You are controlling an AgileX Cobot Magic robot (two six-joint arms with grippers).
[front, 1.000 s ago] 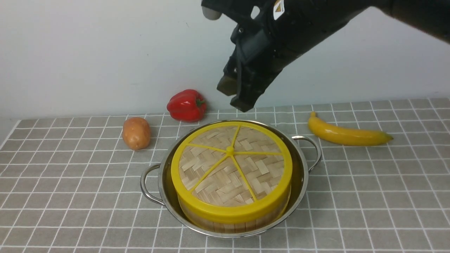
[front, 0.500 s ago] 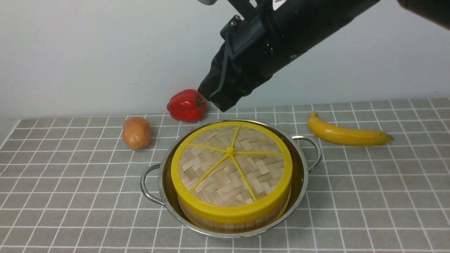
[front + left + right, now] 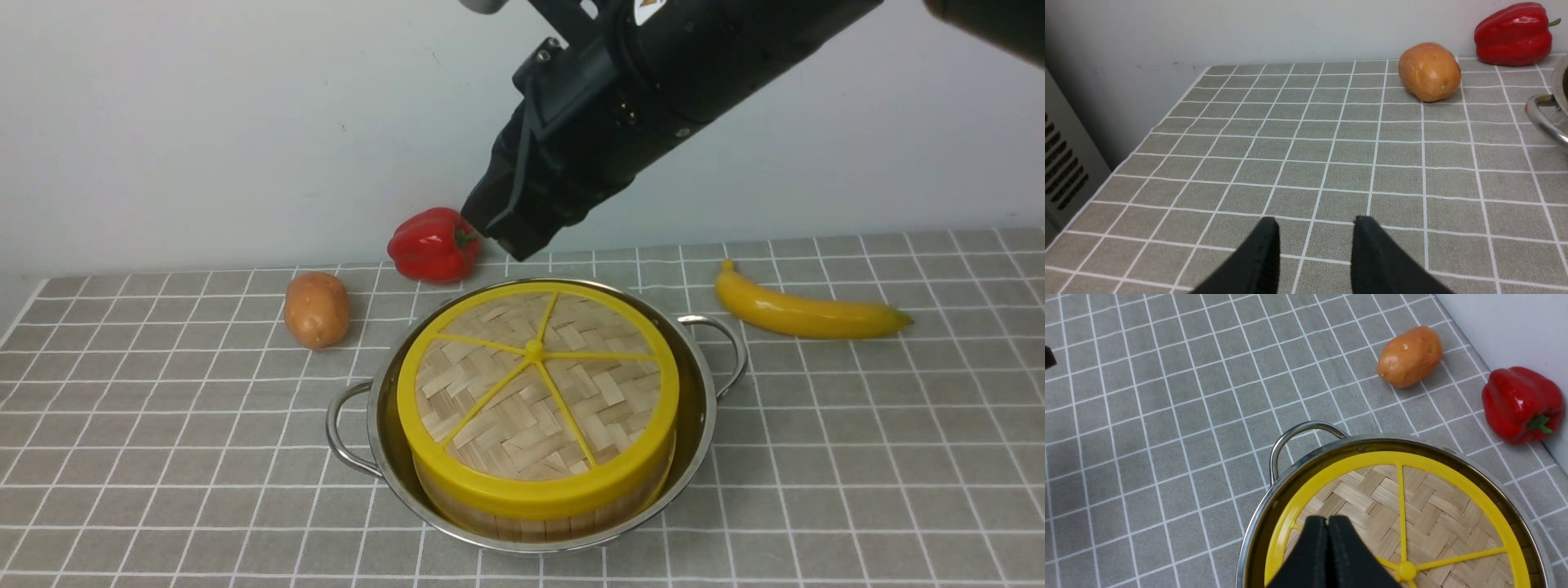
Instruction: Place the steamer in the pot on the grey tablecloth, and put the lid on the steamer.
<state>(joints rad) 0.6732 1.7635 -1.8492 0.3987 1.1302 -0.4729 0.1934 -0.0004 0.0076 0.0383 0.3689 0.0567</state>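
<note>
The right gripper (image 3: pixel 513 230) hangs in the air with its two fingers pressed together on nothing, above the far edge of the pot (image 3: pixel 704 425). Below it and a little toward the robot lies the lid (image 3: pixel 535 392), which sits flat on the steamer (image 3: pixel 539 518), and the steamer stands inside the pot on the grey tablecloth (image 3: pixel 163 425). So, as I judge it, both placements are done, and the step in hand is only to take the arm away. To do this well, the arm should go up and back with the fingers kept away from the yellow rim and from the wire handle below, because a small touch could push the lid out of its seat. The left gripper (image 3: pixel 1314 245) is well to the side of the pot, low over bare cloth, its fingers apart and holding nothing; it should stay quiet there. Some things I cannot see: the lid covers what is inside the steamer, and only a strip of the basket wall shows under the rim. In the right wrist view the fingers cover part of the lid, and the near side of the pot is cut off. Whether the lid sits evenly all around I cannot confirm at the far side.
</note>
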